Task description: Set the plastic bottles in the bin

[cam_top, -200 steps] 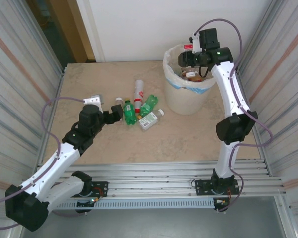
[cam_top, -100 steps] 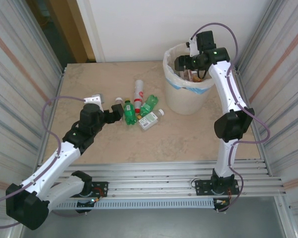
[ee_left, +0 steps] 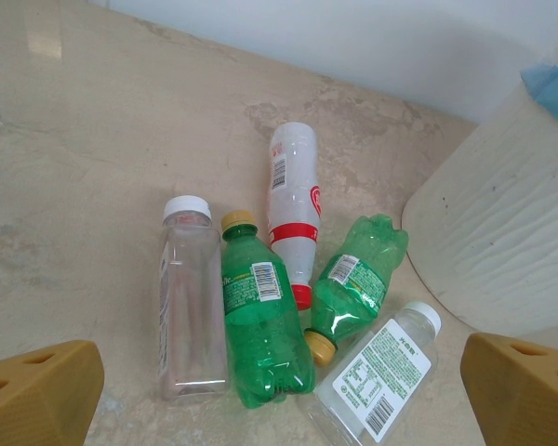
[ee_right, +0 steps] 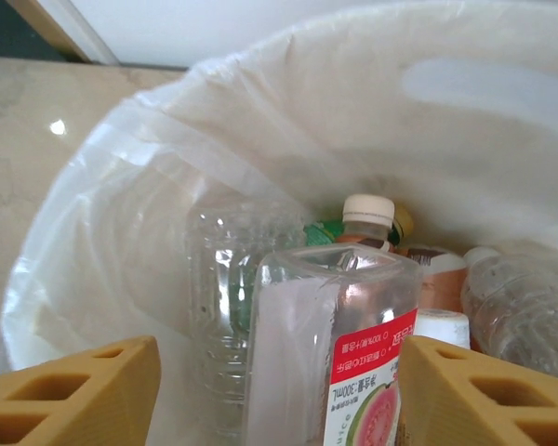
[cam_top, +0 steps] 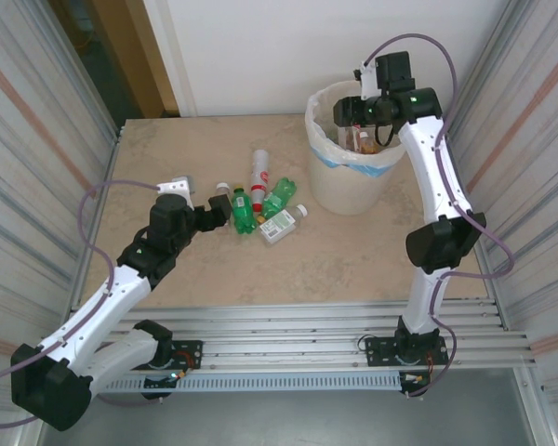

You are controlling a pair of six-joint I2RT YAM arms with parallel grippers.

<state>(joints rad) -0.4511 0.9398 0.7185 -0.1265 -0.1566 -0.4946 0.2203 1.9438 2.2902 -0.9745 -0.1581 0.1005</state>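
**Clearances.** The beige stone-patterned table (cam_top: 353, 260) is closed in by corrugated metal panels (cam_top: 37, 139) at 9 and 3 o'clock and a white wall (cam_top: 260, 46) at 12 o'clock. The round cream-coloured bin with a translucent white liner (cam_top: 352, 190) stands at the table's 1 o'clock, near the far edge and the right panel. Bare surface lies open at 6 o'clock of the bin and across the near half of the table.

**Bottles on the table: five.** They lie in one cluster at 8 o'clock of the bin, just beside its wall:
- one clear square bottle with a white cap (ee_left: 191, 297)
- one green bottle with a yellow cap (ee_left: 260, 321), touching it
- one white bottle with a red band (ee_left: 293, 209)
- one crumpled green bottle (ee_left: 358, 283)
- one clear bottle with a green label (ee_left: 381, 372)

**Bottles in the bin.** At least five show; the full count cannot be told. Nearest is a clear square bottle with a red fruit label (ee_right: 335, 353).

**Grippers: two.** The left gripper (cam_top: 216, 214) hovers well above the table at 9 o'clock of the cluster, fingers (ee_left: 37, 390) spread wide, touching nothing. The right gripper (cam_top: 352, 113) hangs over the bin mouth, fingers (ee_right: 70, 390) apart, with a gap between this finger and the labelled bottle.
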